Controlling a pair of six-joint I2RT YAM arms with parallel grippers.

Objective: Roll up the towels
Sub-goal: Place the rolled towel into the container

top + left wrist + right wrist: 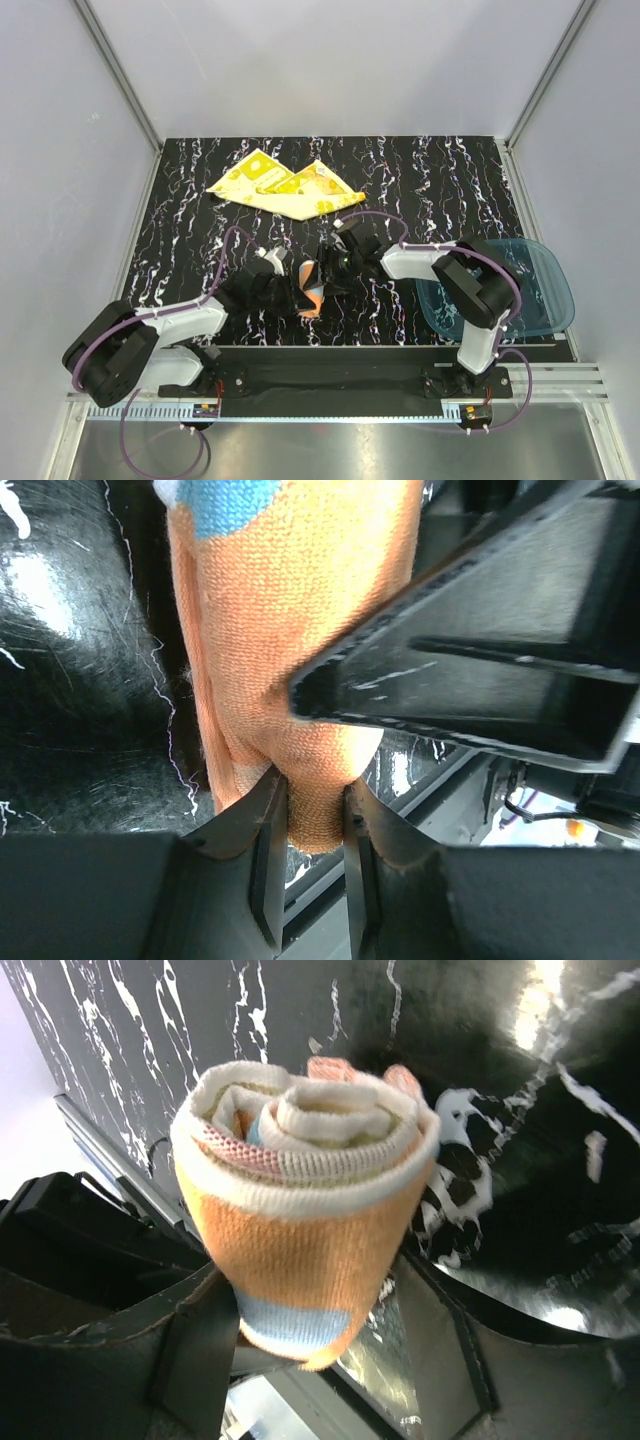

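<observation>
At lower centre of the overhead view, the left pincer [315,815] clenches one end of the rolled orange cloth towel [300,1250], while the right pincer [315,1310] straddles it, grip unclear; a careless release could unroll it.

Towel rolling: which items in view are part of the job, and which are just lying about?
Job:
- orange towel, rolled up
- yellow towel, unrolled, far side

Lying about:
- blue tray, at right
</observation>
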